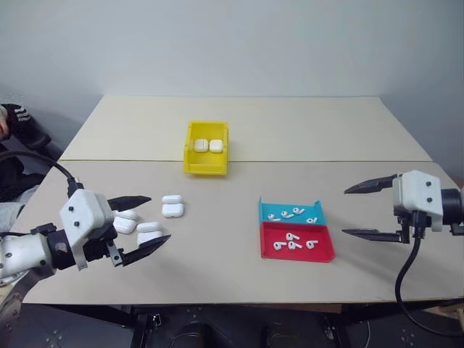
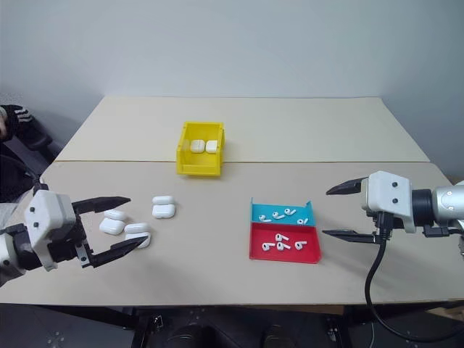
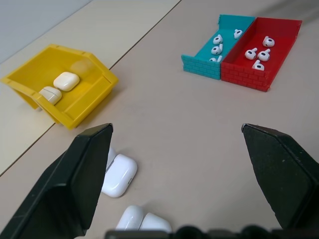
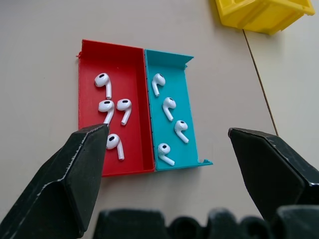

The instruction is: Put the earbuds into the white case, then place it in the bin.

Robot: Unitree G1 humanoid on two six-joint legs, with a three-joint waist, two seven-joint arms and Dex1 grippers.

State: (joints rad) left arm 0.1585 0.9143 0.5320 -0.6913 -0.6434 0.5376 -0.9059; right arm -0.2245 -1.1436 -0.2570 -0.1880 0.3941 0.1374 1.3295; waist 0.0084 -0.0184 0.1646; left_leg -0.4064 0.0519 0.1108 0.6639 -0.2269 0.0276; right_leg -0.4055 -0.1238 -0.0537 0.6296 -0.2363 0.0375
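Fingers (image 1: 138,201) of both grippers spread wide, empty; yellow bin (image 1: 206,166) at twelve o'clock, long axis running away, holding two white cases (image 1: 208,146).

Eight earbuds (image 4: 123,108); several white cases (image 1: 172,210); one yellow bin (image 1: 190,156); two trays (image 4: 89,149).

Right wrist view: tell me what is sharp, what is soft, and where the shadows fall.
Right wrist view: the earbuds and the red tray are crisp, each earbud casting a soft, short shadow; the black fingers in the foreground look slightly soft. Left wrist view: the white case shows a mild sheen, lighting even. Head views: diffuse light, faint shadows beside the bin.
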